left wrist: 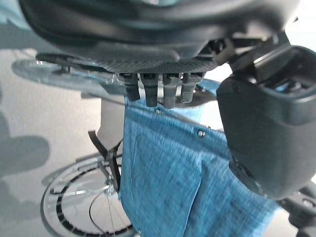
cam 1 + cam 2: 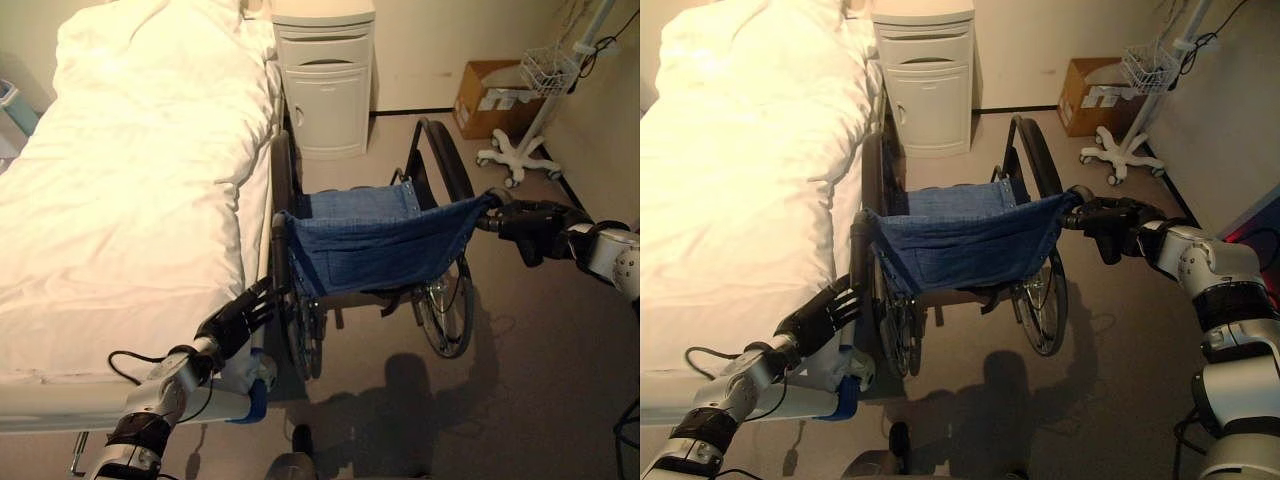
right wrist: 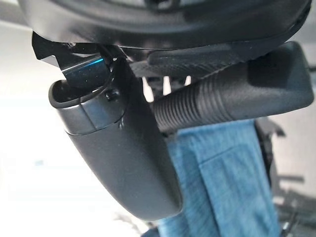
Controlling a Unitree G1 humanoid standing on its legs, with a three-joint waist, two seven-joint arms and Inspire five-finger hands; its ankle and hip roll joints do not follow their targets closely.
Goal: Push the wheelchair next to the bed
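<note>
Right robot hand (image 2: 1118,226) gripping wheelchair (image 2: 960,250) handle (image 3: 232,103)

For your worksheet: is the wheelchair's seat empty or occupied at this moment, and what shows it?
Empty. The wheelchair beside the bed shows bare blue seat and back fabric, nothing on it, while the left hand and right hand are at its push handles.

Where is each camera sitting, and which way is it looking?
Left eye view: on the robot's head, looking down at the wheelchair with blue fabric back beside the white-sheeted bed; both arms show.
Right eye view: same head, same scene slightly shifted; right hand at the black ribbed push handle.
Left wrist view: on the left wrist, looking along the left hand at the blue fabric.
Right wrist view: on the right wrist, close on the ribbed handle.
Both wrist views share the blue fabric.
</note>
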